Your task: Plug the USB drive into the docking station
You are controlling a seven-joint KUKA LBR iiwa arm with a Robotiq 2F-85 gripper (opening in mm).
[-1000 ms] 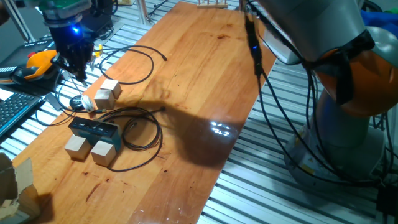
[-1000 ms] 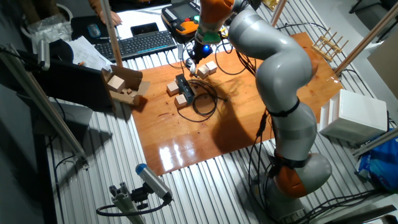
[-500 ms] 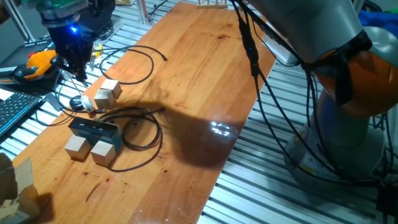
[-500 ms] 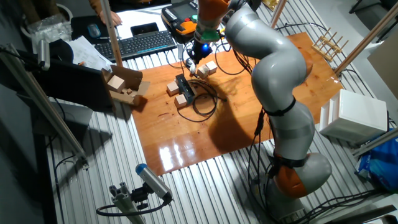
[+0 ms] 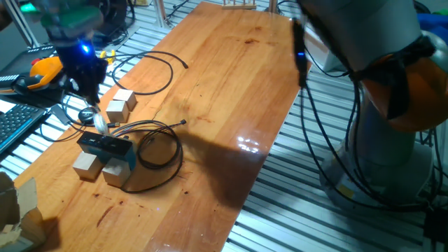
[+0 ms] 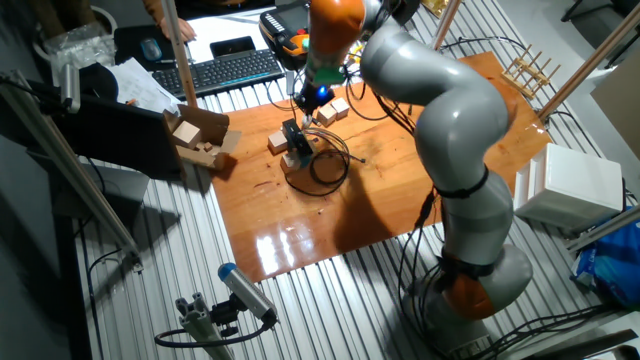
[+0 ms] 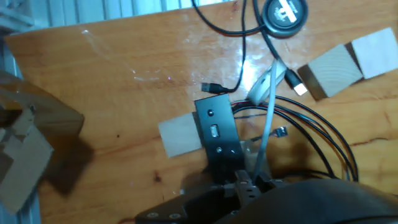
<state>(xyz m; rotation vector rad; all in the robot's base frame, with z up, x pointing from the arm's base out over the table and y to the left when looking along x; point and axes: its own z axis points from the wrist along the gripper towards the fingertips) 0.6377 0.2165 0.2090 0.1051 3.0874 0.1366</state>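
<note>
The docking station (image 5: 105, 145) is a flat dark box on the wooden table, with black cables looping to its right; it also shows in the hand view (image 7: 217, 140) and in the other fixed view (image 6: 296, 140). The USB drive (image 7: 266, 87) is white with a metal plug and hangs from my gripper by a strand, just behind the dock; it shows pale in one fixed view (image 5: 99, 121). My gripper (image 5: 89, 94) hangs well above the drive and behind the dock. In the hand view its fingertips (image 7: 245, 184) look pressed together, over the dock's near end. A thin grey strand runs from the drive towards them.
Two wooden cubes (image 5: 102, 168) sit against the dock's front, and two more (image 5: 119, 106) lie behind it. A round black puck (image 7: 285, 12) lies past the drive. Loops of black cable (image 5: 157, 150) lie right of the dock. A cardboard box (image 7: 28, 140) stands at the table's left end.
The gripper has moved a little sideways at the same height, staying over the area of the USB drive and the dock. The USB drive has moved with it.
</note>
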